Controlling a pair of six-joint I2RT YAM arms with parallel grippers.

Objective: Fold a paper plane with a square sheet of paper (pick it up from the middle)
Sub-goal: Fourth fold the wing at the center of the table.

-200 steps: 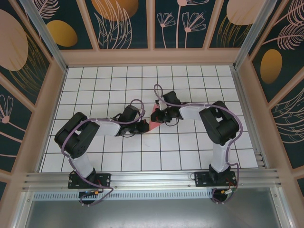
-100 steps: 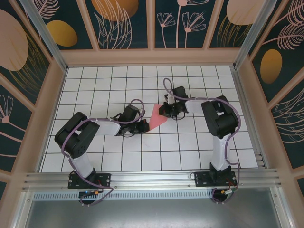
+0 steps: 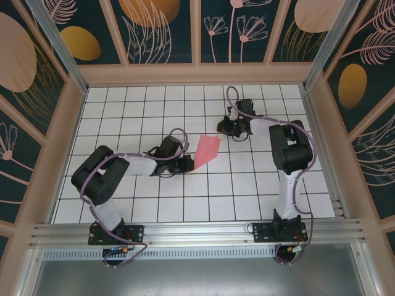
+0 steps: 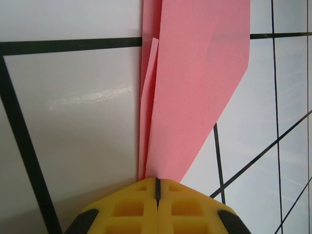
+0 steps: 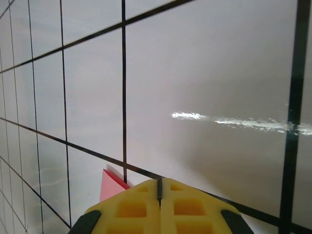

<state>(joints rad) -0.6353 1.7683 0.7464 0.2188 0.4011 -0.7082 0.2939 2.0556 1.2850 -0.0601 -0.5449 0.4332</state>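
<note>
The right gripper [image 3: 223, 127] has drawn back from the plane [image 3: 207, 148], which now lies flat on the table [image 3: 123, 111]. At the plane's near-left tip, the left gripper [image 3: 187, 164], jaws pressed together, appears to pinch the point. The long axis runs from there toward the far right. Beyond that wide end, near but apart, the right gripper sits closed and empty, so the left arm is nearer.

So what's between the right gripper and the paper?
A short stretch of bare table, nothing else. The top view shows it between the right gripper and the far corner of the paper.
</note>
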